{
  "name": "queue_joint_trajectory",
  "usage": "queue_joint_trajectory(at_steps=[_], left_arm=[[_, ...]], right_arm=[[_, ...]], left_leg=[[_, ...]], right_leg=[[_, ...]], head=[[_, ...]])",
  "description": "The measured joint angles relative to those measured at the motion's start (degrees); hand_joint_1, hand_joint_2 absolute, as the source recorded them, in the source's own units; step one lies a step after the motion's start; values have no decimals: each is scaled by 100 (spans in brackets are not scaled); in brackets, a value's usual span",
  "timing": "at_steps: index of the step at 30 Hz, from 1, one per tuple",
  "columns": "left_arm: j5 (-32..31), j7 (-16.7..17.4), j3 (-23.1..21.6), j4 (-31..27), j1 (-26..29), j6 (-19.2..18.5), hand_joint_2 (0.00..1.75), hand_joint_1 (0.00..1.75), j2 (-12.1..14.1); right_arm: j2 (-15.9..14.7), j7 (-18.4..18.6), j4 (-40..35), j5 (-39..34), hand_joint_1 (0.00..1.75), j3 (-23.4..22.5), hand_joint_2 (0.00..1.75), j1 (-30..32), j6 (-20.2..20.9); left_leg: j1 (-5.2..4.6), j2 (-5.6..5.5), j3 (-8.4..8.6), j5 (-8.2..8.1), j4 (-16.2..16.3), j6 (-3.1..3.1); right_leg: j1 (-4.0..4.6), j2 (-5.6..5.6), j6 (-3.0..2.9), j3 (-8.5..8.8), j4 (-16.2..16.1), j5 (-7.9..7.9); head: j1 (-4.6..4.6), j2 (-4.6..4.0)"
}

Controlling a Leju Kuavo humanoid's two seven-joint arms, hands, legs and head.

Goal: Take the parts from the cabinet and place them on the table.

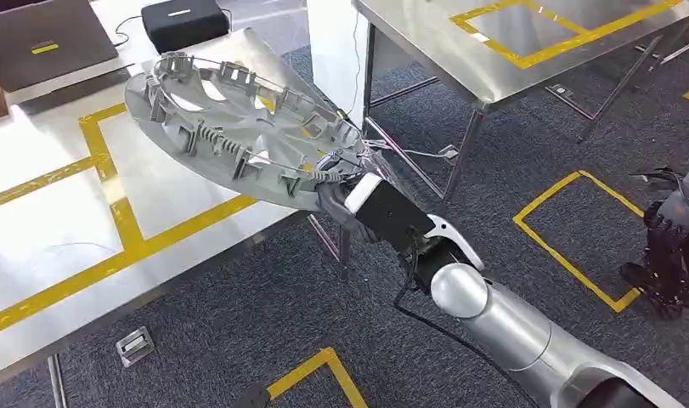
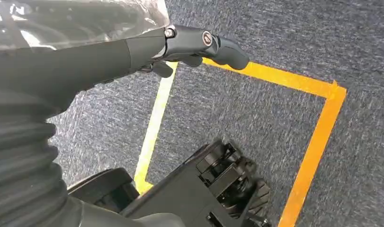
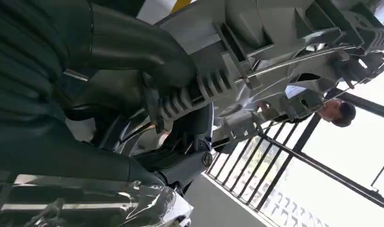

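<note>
Head view has the right hand clamped on the near rim of a grey wheel-cover part, a broad disc held tilted with its ribbed back face up. The part reaches away from the hand, up and to the robot's left, so most of it already hangs above the steel table near that table's right-hand edge, while the gripped rim and the hand sit just past the near edge, over carpet. The part does not look to be touching the tabletop. In the right wrist view the fingers wrap a ribbed section of the rim. My reading: setting it down calls for lowering and levelling inside the yellow tape square. The left hand hangs over the floor, fingers loosely curled, holding nothing.
</note>
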Motion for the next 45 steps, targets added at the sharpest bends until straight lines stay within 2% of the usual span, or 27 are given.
queue_joint_trajectory(at_steps=[2,4,7,9,10,12,13,14,15,17,18,20,22,24,25,27,28,29,31,33,35,37,39,40,43,44,45], left_arm=[[-11,2,0,0,-6,0,175,0,11],[-20,2,2,-2,-19,2,175,0,11],[-22,9,0,-2,-3,0,175,0,24],[-24,9,2,-2,-14,6,175,0,24],[-26,7,2,-4,-22,5,175,0,24],[-28,7,2,-2,-18,4,175,0,24],[-28,7,2,-2,-13,4,175,0,26],[-28,7,2,-2,-9,4,175,0,28],[-28,7,2,-2,-7,4,175,0,26],[-28,7,2,-4,-8,4,175,0,22],[-28,7,2,-4,-4,4,175,0,22],[-22,7,4,-4,-28,4,175,0,22],[-26,7,2,-7,-10,0,175,0,18],[-28,7,2,-7,-14,0,175,0,17],[-28,7,2,-7,-18,7,175,0,17],[-28,7,2,-7,-11,4,175,0,17],[-28,7,2,-7,2,4,175,0,17],[-28,7,2,-7,13,4,175,0,17],[-28,7,2,-7,15,4,175,0,20],[-28,7,4,-5,14,4,175,0,26],[-28,7,4,-4,-1,4,175,0,28],[-28,7,4,-4,1,4,175,0,31],[-28,7,4,-7,11,4,175,0,28],[-31,2,7,-7,3,7,175,0,28],[-31,0,7,-7,-4,4,175,0,24],[-31,0,7,-7,3,4,175,0,26],[-33,0,7,-7,8,4,175,0,26]], right_arm=[[2,0,-2,0,175,0,175,1,2],[2,0,-4,0,175,-2,175,-8,0],[2,-2,-9,0,175,-4,175,-2,0],[0,0,-15,0,175,-9,175,-1,0],[-2,-2,-15,0,175,-9,175,1,0],[-2,-2,-15,0,175,-7,175,25,0],[-7,-2,-15,0,175,-7,175,34,-2],[-15,-2,-15,0,175,-7,175,36,-2],[-22,0,-15,0,175,-7,175,35,-2],[-22,0,-15,0,175,-7,175,35,-2],[-24,0,-15,0,175,-7,175,37,-2],[-24,-2,-17,0,175,-4,175,23,-2],[-33,-2,-17,0,175,-18,175,29,-15],[-33,2,-22,0,175,-20,175,37,-17],[-33,7,-20,0,175,-20,175,36,-15],[-31,7,-20,0,175,-2,175,44,-15],[-31,7,-20,0,175,-2,175,45,-15],[-31,7,-20,0,175,-2,175,46,-15],[-31,11,-20,0,175,-2,175,49,-17],[-31,13,-20,0,175,-2,175,49,-15],[-31,13,-17,0,175,-4,175,48,-17],[-31,9,-20,0,175,-9,175,46,-22],[-33,11,-26,0,175,-13,175,49,-20],[-35,13,-28,0,175,-13,175,42,-17],[-39,13,-28,0,175,-11,175,72,-17],[-42,13,-28,0,175,-11,175,75,-17],[-46,13,-26,0,175,-11,175,77,-17]], left_leg=[[4,4,464,575,-1025,21],[-30,1,646,429,-1283,81],[-51,-4,620,394,-1291,195],[-5,-2,671,392,-1329,258],[-2,0,681,374,-1328,289],[-5,1,702,341,-1326,315],[-7,0,719,321,-1325,319],[-8,-3,749,297,-1324,316],[-7,-11,797,264,-1324,309],[-3,-19,927,176,-1323,273],[-2,-19,957,130,-1326,243],[-21,-22,935,110,-1312,172],[-9,-13,973,100,-1373,113],[-8,3,965,14,-1289,50],[-10,3,847,-109,-1009,34],[-8,4,338,-425,-86,8],[-9,4,91,-504,285,3],[-9,4,-32,-439,384,9],[-12,4,105,60,-120,43],[-38,4,486,631,-1093,123],[-90,3,660,482,-1277,186],[-107,-4,665,416,-1319,215],[-40,-4,739,439,-1429,256],[-37,-4,759,430,-1443,277],[-32,-2,805,368,-1439,318],[-32,-2,829,344,-1433,314],[-31,-2,867,313,-1431,310]], right_leg=[[-8,10,42,86,30,-80],[27,19,106,66,62,-119],[9,10,192,72,20,-118],[0,7,259,2,200,-244],[-6,9,276,-167,536,-396],[-18,8,303,-728,1512,-740],[-19,8,308,-927,1792,-747],[-20,8,306,-985,1793,-633],[-21,8,297,-916,1542,-387],[-22,7,268,-534,600,219],[-19,7,252,-394,266,328],[23,15,186,-293,106,160],[42,28,127,-296,119,133],[-8,25,54,-193,32,127],[-11,12,17,-153,22,103],[-4,5,-19,-98,23,54],[3,7,-27,-73,24,26],[8,13,-27,-40,24,2],[17,29,-19,63,26,-66],[19,35,7,197,27,-153],[24,40,79,200,27,-186],[11,25,136,188,-2,-190],[15,18,196,204,20,-260],[20,16,224,116,214,-355],[-27,14,294,-624,1497,-804],[-38,13,303,-789,1701,-781],[-47,12,313,-820,1650,-636]], head=[[-2,0],[-18,0],[-9,0],[-2,0],[17,0],[28,0],[33,0],[33,0],[37,0],[37,0],[37,0],[18,0],[20,0],[11,0],[4,0],[2,0],[2,0],[2,0],[0,0],[0,0],[-4,0],[2,0],[0,0],[9,0],[26,0],[26,0],[26,0]])
